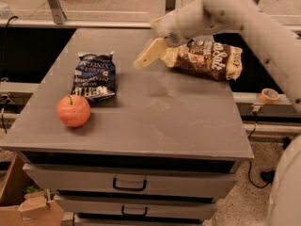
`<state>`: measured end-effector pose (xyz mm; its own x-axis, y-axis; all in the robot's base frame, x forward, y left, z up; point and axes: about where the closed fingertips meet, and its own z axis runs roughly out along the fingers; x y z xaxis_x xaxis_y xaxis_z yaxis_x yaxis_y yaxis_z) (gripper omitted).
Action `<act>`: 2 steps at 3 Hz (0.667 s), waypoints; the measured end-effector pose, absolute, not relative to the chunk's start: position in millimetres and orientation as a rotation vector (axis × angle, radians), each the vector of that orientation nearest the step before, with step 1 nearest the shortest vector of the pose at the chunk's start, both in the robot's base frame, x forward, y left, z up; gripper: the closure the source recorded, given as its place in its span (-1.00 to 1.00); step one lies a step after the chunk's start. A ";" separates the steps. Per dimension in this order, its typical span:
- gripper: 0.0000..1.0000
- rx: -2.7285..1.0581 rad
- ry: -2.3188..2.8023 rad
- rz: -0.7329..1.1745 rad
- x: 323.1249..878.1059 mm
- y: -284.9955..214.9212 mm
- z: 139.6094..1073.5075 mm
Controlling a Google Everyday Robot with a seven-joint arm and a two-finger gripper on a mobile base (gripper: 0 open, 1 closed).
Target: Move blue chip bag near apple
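The blue chip bag (94, 76) lies flat on the grey table top, at the left. The red-orange apple (74, 110) stands just in front of it, close to the bag's near left corner. My gripper (146, 55) hangs above the table, to the right of the blue bag and apart from it, just left of the brown chip bag. It holds nothing that I can see.
A larger brown-and-tan chip bag (207, 60) lies at the table's back right. The grey table (178, 121) has drawers below its front edge. A roll of tape (269, 95) sits on a ledge to the right. A cardboard box (19, 201) stands on the floor at lower left.
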<state>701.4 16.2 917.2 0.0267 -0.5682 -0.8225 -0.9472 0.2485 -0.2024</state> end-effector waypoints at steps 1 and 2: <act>-1.00 -1.278 1.556 0.362 747.0 -69.1 964.0; -1.00 -1.164 1.477 0.142 766.9 -157.4 1016.0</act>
<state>766.9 -157.4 1016.0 0.1892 -0.5617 -0.8054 -0.7048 0.4934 -0.5097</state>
